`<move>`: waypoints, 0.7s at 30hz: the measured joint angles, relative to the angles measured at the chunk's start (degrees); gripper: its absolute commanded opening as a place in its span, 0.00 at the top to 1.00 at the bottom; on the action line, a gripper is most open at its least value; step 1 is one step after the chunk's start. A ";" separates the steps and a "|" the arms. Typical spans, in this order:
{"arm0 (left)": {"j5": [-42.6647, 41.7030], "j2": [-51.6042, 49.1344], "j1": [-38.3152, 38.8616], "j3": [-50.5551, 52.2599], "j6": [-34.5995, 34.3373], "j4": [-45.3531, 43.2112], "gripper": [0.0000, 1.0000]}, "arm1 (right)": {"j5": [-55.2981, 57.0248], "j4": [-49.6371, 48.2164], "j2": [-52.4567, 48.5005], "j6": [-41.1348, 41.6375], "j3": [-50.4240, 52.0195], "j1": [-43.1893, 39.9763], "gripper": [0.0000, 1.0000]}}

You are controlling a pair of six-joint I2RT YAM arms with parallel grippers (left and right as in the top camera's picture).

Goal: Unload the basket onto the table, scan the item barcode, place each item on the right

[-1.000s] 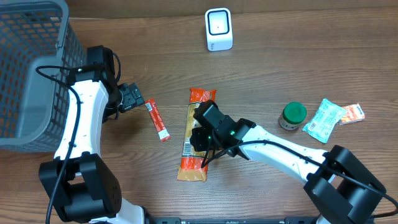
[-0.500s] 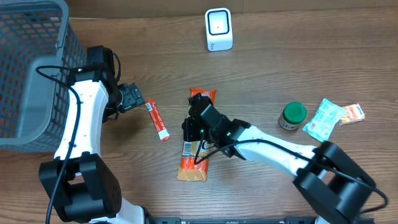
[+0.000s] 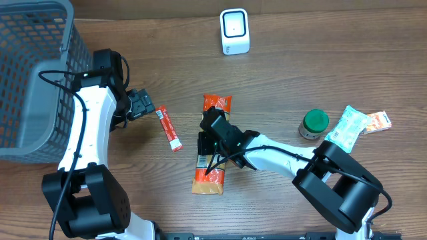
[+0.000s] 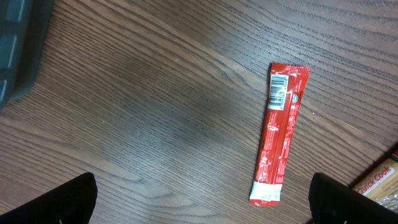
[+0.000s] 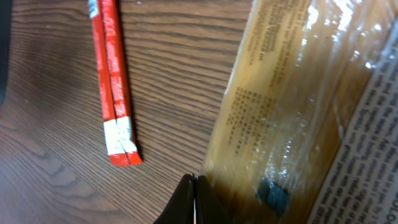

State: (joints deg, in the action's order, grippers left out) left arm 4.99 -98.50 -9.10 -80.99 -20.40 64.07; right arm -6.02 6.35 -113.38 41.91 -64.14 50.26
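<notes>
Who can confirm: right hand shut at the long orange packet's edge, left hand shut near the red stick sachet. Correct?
Not quite: the left hand is open, not shut. The left wrist view shows its fingers far apart at the frame's bottom corners, with the red stick sachet lying untouched beyond them. The rest holds: the right hand is shut at the long orange packet's edge.

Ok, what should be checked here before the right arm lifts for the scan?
1. Right pincer shut at the long orange packet's edge: ok.
2. Film actually pinched in that grip: cannot tell.
3. Left pincer open, apart from the red sachet: ok.
4. Scanner standing, table between it and the packet bare: ok.
</notes>
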 measured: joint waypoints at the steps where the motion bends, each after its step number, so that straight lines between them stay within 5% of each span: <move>1: 0.00 0.00 0.00 0.00 0.00 0.00 0.00 | -0.61 0.79 0.00 0.07 -0.17 -0.35 0.96; 21: 0.00 0.00 0.00 0.00 0.00 0.00 0.00 | -10.03 15.58 3.06 -2.71 -0.46 -10.54 0.96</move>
State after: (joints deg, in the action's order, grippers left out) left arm 4.99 -98.50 -9.10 -80.99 -20.40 64.07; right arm -16.05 21.93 -110.32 39.20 -64.60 39.72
